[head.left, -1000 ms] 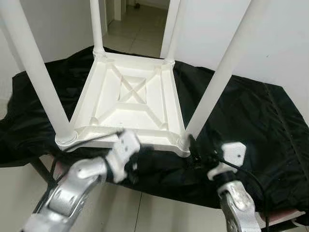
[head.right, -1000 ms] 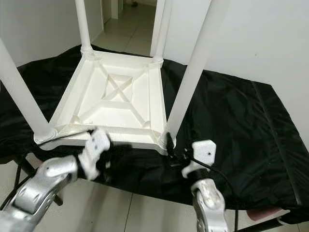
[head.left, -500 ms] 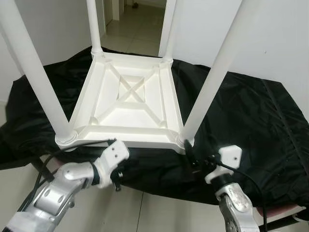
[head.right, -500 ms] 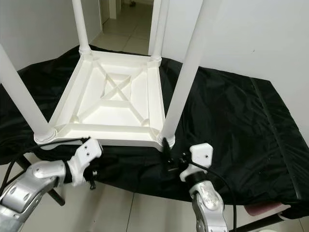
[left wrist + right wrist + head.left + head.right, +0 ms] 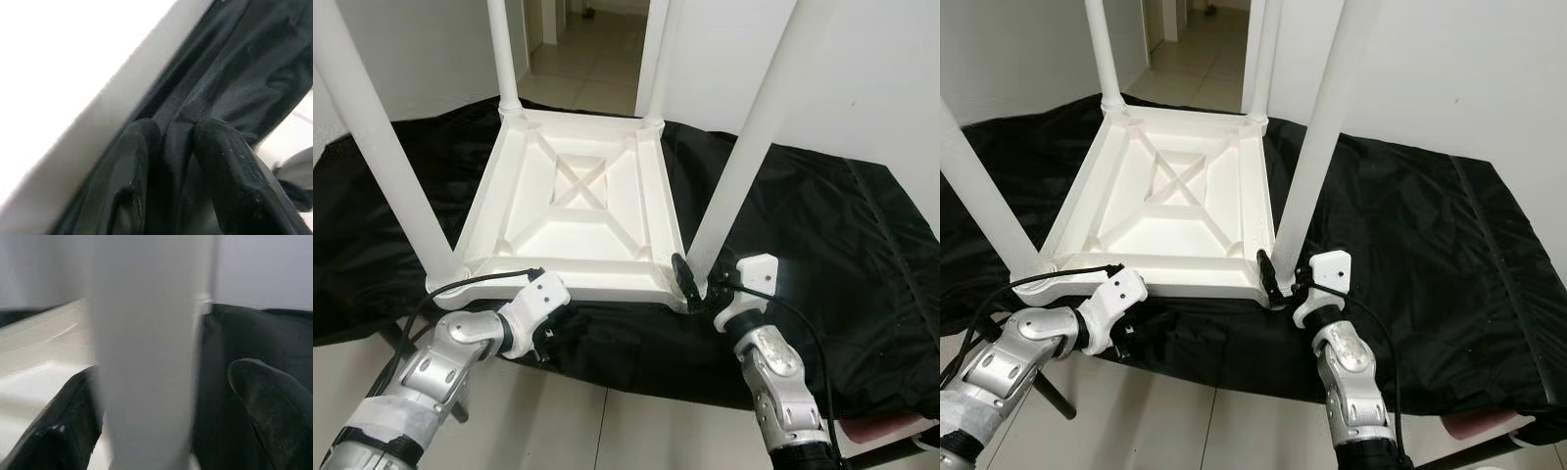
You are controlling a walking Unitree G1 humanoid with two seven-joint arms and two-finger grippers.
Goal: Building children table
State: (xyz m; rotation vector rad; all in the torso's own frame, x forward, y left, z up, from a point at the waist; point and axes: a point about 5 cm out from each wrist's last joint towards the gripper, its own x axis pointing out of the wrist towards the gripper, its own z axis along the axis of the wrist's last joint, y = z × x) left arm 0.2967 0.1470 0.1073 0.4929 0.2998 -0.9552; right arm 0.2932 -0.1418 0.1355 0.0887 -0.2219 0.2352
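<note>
A white children's table lies upside down on a black cloth, its four legs pointing up. My right gripper is at the base of the near right leg. It is open, with one finger against the leg and the other finger a little off it. My left gripper sits low under the near edge of the tabletop, by the near left leg. Its fingers are narrowly apart against the cloth.
The cloth-covered surface ends just in front of me, with tiled floor below. White walls stand left and right, and a doorway opens behind the table. A dark support leg shows under the cloth at near left.
My right gripper has moved forward, taking the base of the near right leg between its fingers. My left gripper dropped from the tabletop's near edge and tucked in below it.
</note>
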